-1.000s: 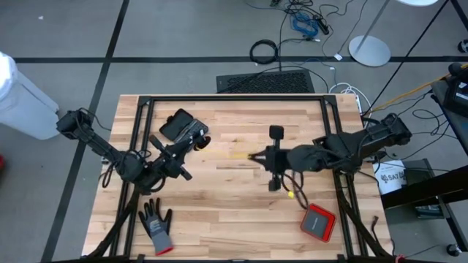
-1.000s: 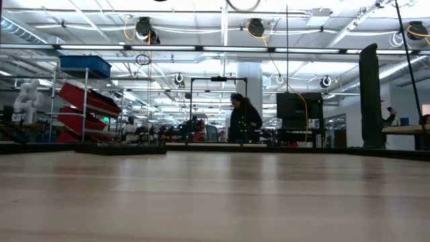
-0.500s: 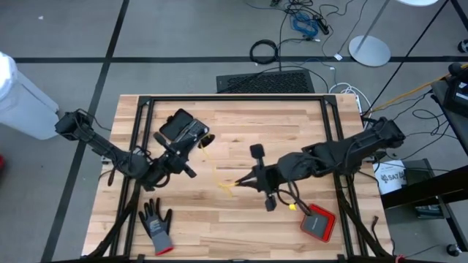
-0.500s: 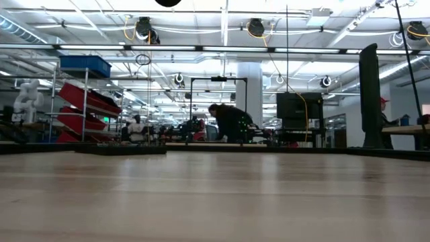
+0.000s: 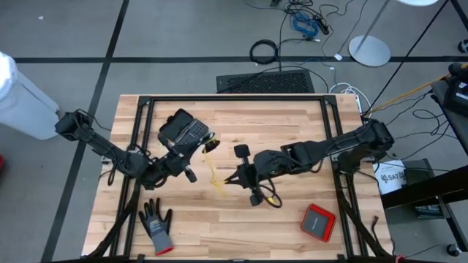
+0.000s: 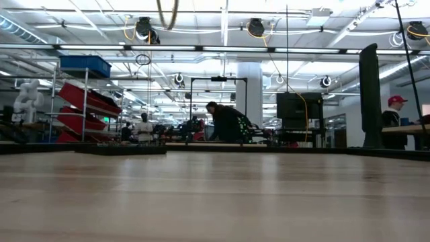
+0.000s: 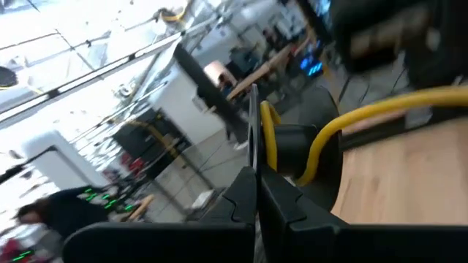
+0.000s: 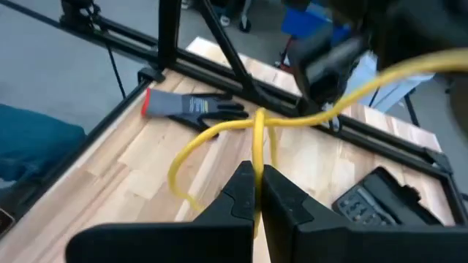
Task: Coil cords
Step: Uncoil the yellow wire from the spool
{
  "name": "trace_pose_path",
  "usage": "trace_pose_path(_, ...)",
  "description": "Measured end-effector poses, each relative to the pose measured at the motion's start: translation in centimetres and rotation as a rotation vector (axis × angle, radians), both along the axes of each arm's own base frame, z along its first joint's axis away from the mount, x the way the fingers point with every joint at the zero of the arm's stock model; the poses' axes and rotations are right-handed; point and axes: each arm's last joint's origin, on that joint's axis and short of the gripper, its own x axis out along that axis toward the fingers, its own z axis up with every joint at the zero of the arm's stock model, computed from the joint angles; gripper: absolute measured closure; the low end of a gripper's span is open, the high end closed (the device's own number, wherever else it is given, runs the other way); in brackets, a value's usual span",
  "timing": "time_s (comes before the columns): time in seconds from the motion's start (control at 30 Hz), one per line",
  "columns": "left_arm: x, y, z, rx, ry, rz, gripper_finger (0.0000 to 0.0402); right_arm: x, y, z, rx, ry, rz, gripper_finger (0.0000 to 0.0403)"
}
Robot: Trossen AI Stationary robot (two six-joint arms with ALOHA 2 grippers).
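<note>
Both arms are over the middle of the wooden table (image 5: 292, 120) and the yellow cord (image 5: 214, 172) hangs stretched between them. The left gripper (image 5: 207, 139) sits just past the open black case, its fingers (image 7: 241, 201) pressed tight together on one end of the cord — the left wrist view shows the yellow line curling around a small black round part (image 7: 300, 146) right at the fingertips. The right gripper (image 5: 232, 177) reaches in from the other side, near the table's centre, fingers (image 8: 245, 193) clamped shut on the cord too; in its wrist view the yellow strand crosses itself just above the tips, forming a loose loop over the boards. From above, the cord runs as a thin, slightly bowed line from the left gripper to the right one, lifted off the wood. A grey glove (image 5: 156, 225) lies flat near the table's front edge on the left, and a red case (image 5: 319, 221) rests at the front right — both well apart from the cord. Across the room, people (image 6: 227, 124) are at benches.
</note>
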Motion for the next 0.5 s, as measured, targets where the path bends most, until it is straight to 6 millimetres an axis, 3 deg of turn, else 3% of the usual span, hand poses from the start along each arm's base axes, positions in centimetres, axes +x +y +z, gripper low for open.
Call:
trace_pose_path(0.3, 0.4, 0.0, 0.6, -0.082, -0.151, -0.236, 0.0400, 2.8, -1.7, -2.4, -0.036, -0.001, -0.044, 0.0403)
trace_pose_path(0.5, 0.6, 0.0, 0.7, -0.112, -0.185, -0.318, 0.0400, 3.5, -3.4, -3.7, -0.052, 0.062, -0.089, 0.0403)
